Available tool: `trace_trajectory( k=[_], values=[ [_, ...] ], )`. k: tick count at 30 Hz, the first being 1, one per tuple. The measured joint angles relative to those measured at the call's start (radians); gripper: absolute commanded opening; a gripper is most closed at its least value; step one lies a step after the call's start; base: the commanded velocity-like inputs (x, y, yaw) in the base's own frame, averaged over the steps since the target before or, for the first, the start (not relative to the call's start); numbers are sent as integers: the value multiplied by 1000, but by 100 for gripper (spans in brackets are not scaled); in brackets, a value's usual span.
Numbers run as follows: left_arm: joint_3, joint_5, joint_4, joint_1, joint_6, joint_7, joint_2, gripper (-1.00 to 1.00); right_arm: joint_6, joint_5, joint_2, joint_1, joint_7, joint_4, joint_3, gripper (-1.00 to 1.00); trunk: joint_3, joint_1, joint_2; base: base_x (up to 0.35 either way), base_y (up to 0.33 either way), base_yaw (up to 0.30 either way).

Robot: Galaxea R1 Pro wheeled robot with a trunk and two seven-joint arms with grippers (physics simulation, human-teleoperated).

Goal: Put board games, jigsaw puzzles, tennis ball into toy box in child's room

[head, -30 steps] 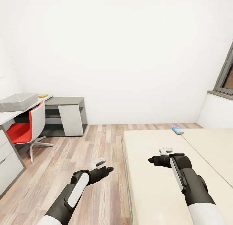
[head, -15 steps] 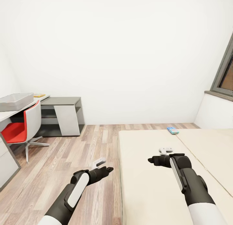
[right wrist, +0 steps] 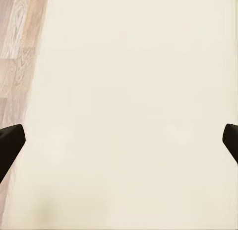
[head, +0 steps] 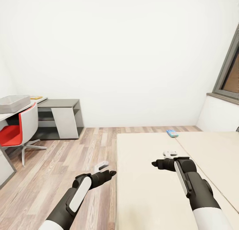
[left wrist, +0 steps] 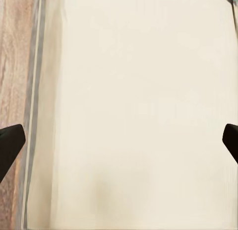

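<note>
Over the near part of the bed (head: pixel 149 190), the right end effector (head: pixel 155 163) hangs with nothing in it; its wrist view shows the two dark fingertips far apart at the picture's edges, so it is spread wide above bare cream mattress. The left end effector (head: pixel 111 173) hovers at the bed's edge over the wooden floor (head: pixel 66 163), equally wide and equally empty, with mattress and a strip of floor between its fingers.

Well beyond both, near the far edge of the bed, lies the small blue board game (head: pixel 172 133), flat on the mattress. I judge it a light, stiff cardboard box with a smooth printed skin that may slip; taking it across its short width by the side edges looks soundest, pressing slightly into the soft mattress to get a finger under.

Far off by the wall, the toy box (head: pixel 13 103) sits on the counter (head: pixel 56 103) behind a red chair (head: pixel 20 130).
</note>
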Motion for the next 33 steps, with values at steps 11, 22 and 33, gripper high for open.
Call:
trace_trajectory(
  k=[11, 22, 33],
  values=[
    [0, 0, 0, 0, 0, 0, 0, 100, 0, 0, 0, 0, 0, 0, 0, 100, 0, 0, 0, 0, -194, 0],
    [0, 0, 0, 0, 0, 0, 0, 100, 0, 0, 0, 0, 0, 0, 0, 100, 0, 0, 0, 0, -193, 77],
    [0, 0, 0, 0, 0, 0, 0, 100, 0, 0, 0, 0, -1, 0, 0, 100, 0, 0, 0, 0, -193, 54]
  ],
)
